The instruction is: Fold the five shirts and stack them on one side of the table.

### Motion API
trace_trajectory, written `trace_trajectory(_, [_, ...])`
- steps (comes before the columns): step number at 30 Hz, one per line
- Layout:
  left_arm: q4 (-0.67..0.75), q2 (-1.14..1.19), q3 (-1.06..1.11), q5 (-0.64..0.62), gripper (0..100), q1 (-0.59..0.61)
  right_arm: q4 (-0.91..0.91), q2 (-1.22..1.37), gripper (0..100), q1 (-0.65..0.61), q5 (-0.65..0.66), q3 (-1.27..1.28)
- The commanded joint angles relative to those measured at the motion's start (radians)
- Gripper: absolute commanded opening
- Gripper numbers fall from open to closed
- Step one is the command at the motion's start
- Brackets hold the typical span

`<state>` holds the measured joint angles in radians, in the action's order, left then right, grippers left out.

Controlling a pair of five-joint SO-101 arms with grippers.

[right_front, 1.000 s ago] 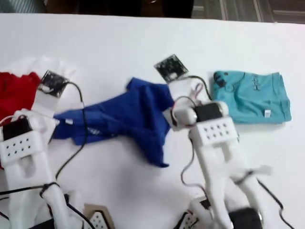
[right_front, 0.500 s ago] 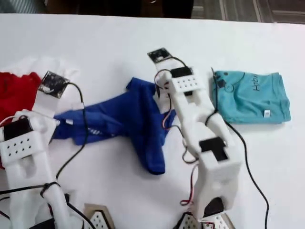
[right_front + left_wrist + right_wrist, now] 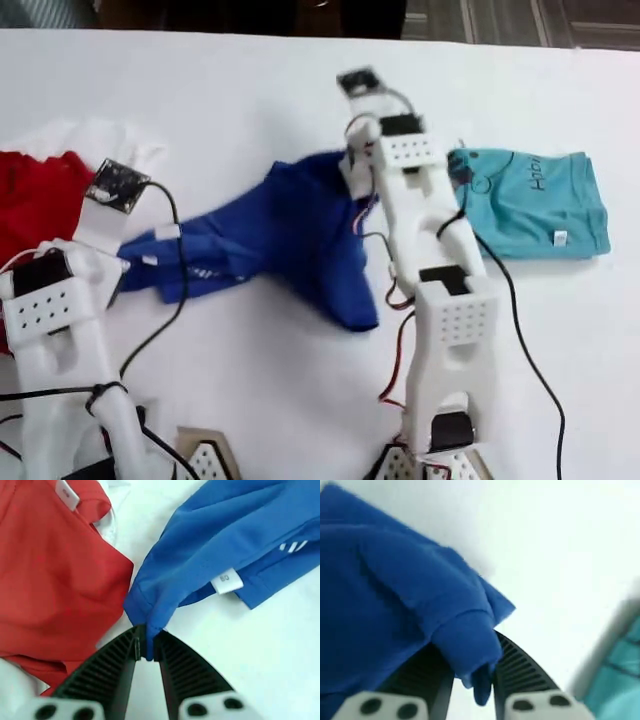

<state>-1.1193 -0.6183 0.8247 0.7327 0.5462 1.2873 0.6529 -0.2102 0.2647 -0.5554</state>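
left wrist view: left hand (image 3: 148, 636) pinches blue shirt (image 3: 225, 525).

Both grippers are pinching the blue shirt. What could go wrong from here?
The left gripper holds only a thin edge of the blue shirt, so it may slip out under tension. The red shirt lies right beside that gripper and could get dragged. The right gripper works close to the folded teal shirt; a sideways pull might rumple it.
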Motion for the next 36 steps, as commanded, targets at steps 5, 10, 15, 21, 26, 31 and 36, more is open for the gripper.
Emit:
trace_trajectory(5, [0.014,-0.02,-0.004,-0.002,3,0.006,0.002,-0.007,2.5,0.05,0.118,-0.215])
trace_trajectory(10, [0.014,-0.025,-0.005,-0.002,3,0.005,0.042,-0.008,19.6,0.053,0.118,-0.218])
trace_trajectory(15, [0.018,-0.026,-0.012,-0.002,3,0.005,0.193,-0.047,35.1,0.051,0.117,-0.301])
trace_trajectory(21, [0.071,-0.026,-0.012,-0.003,3,0.005,0.38,-0.087,33.2,0.042,0.115,-0.35])
trace_trajectory(26, [0.1,-0.026,-0.012,-0.003,3,0.003,0.484,-0.117,26.1,0.021,0.072,-0.304])
trace_trajectory(31, [0.101,-0.026,-0.012,-0.003,3,0.003,0.483,-0.239,29.2,-0.047,0.049,-0.077])
trace_trajectory(36, [0.101,-0.026,-0.012,-0.003,3,0.003,0.427,-0.392,29.1,-0.085,-0.021,0.143])
